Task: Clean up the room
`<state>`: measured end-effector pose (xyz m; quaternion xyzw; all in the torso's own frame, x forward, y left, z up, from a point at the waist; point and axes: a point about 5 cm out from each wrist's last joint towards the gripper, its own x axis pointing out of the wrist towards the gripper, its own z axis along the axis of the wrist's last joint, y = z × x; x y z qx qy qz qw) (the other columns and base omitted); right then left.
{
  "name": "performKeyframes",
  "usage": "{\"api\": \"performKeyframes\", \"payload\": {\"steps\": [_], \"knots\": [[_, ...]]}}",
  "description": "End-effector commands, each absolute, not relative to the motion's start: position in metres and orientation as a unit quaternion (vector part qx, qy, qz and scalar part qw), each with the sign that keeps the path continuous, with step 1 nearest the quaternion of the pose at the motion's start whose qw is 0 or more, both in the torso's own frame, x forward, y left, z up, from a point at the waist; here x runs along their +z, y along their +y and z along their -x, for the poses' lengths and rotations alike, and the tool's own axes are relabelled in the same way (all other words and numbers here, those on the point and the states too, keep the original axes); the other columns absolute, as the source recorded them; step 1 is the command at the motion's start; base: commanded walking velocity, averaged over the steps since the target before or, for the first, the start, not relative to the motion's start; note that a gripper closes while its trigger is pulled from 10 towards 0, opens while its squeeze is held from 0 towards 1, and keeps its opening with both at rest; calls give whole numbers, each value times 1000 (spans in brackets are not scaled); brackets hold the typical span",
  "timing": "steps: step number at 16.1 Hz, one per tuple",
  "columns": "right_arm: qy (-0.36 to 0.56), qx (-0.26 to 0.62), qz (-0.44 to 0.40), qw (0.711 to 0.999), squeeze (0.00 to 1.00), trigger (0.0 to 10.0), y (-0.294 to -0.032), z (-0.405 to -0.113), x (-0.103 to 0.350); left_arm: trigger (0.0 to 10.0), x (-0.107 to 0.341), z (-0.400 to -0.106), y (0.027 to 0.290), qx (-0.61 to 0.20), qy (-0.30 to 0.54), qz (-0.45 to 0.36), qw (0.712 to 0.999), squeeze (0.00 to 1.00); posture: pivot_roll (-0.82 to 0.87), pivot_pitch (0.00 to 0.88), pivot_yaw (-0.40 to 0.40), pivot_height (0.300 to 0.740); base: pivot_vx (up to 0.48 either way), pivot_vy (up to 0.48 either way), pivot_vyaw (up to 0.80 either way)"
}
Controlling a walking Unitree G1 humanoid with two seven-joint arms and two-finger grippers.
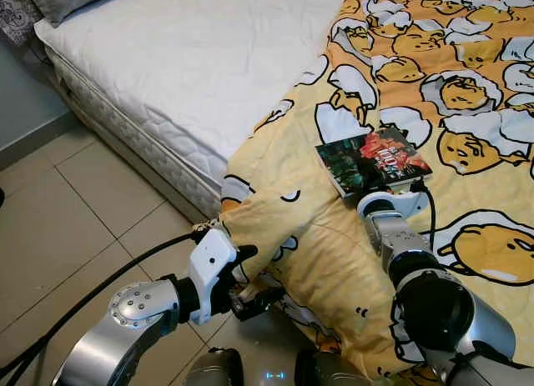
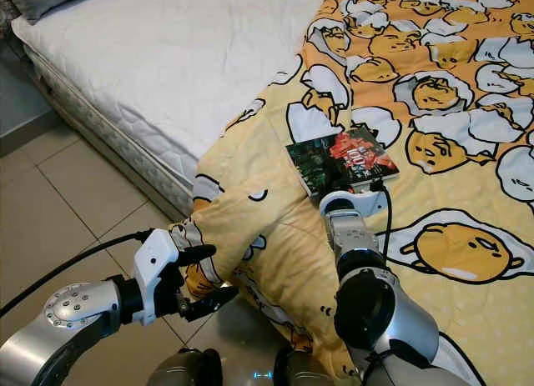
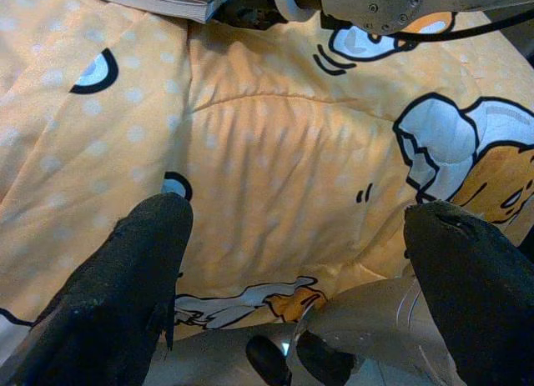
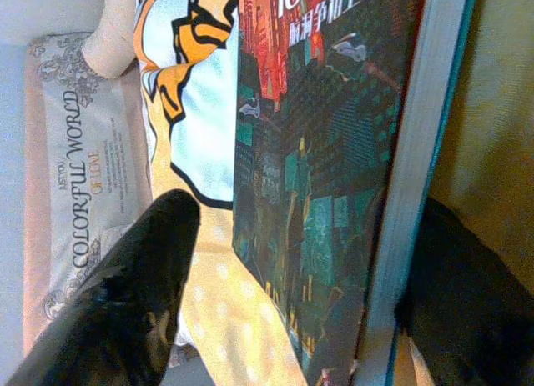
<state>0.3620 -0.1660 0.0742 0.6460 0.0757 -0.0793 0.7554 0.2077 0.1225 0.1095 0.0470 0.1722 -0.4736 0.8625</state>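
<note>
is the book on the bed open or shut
Shut. The book lies flat on the yellow blanket with its cover up; the right gripper is at its near edge, fingers either side.

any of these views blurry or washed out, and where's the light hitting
Left eye view: sharp; the white mattress is bright, near washed out. Left wrist view: soft, with striped light across the yellow blanket; the left gripper looms dark. Right wrist view: the book is fairly clear, the right gripper fingers blurred.

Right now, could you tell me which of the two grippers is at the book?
The right gripper: its open fingers straddle the book on the blanket. The left gripper is open at the blanket's hanging edge.
</note>
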Motion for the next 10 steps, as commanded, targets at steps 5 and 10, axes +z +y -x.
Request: {"api": "performKeyframes", "payload": {"steps": [5, 10], "knots": [[81, -88, -655, 747, 0, 0, -163, -363, 75, 10000, 111, -208, 125, -472, 173, -52, 863, 0, 42, 186, 28, 740, 0, 0, 0], [84, -90, -653, 747, 0, 0, -165, -362, 73, 10000, 111, -209, 122, -473, 171, -51, 863, 0, 40, 182, 28, 740, 0, 0, 0]]}}
